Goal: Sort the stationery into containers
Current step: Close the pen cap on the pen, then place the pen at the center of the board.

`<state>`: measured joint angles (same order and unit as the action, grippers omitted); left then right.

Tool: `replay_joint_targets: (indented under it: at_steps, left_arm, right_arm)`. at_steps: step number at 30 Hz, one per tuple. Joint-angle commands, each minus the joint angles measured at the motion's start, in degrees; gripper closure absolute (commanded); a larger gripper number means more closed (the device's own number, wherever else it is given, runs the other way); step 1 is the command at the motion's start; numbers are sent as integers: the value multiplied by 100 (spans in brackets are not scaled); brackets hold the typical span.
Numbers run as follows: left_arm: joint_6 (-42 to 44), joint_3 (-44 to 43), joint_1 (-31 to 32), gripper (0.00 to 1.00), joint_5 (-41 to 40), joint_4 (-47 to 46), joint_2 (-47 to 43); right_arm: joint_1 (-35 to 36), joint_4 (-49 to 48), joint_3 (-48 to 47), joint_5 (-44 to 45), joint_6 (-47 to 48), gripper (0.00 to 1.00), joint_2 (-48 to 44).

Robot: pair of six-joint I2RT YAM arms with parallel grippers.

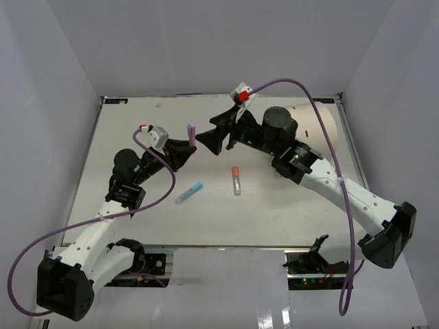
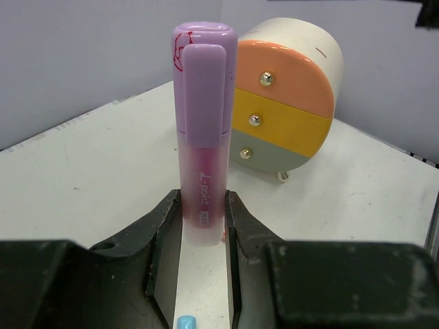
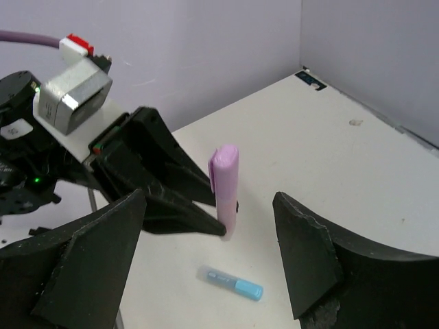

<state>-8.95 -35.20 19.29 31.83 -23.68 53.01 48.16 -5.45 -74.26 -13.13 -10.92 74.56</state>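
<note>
Purple and capped, the marker (image 2: 204, 130) stands upright, clamped by the left pincer (image 2: 204, 212), with its lower end showing just past the fingertips. The right pincer (image 3: 208, 199) gapes wide just beside it, holding nothing. In the top view the right arm covers much of the cream drum (image 1: 322, 123) at the far right. A blue pen (image 1: 189, 192) and an orange-capped pen (image 1: 236, 179) lie apart on the white bench (image 1: 274, 219), with pale walls around.
</note>
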Motion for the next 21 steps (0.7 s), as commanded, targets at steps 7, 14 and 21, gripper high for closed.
replay_joint_targets:
  at_steps: [7, 14, 21]
  left_arm:
    - [245, -268, 75, 100, -178, 250, -54]
    - [262, -286, 84, 100, -204, 285, -54]
    - [245, -286, 84, 100, -178, 276, -37]
  right_arm:
    - [633, -140, -1248, 1347, 678, 19, 954]
    - [844, -166, -1372, 2076, 810, 22, 1253]
    - [870, -210, -1302, 2253, 784, 36, 1350]
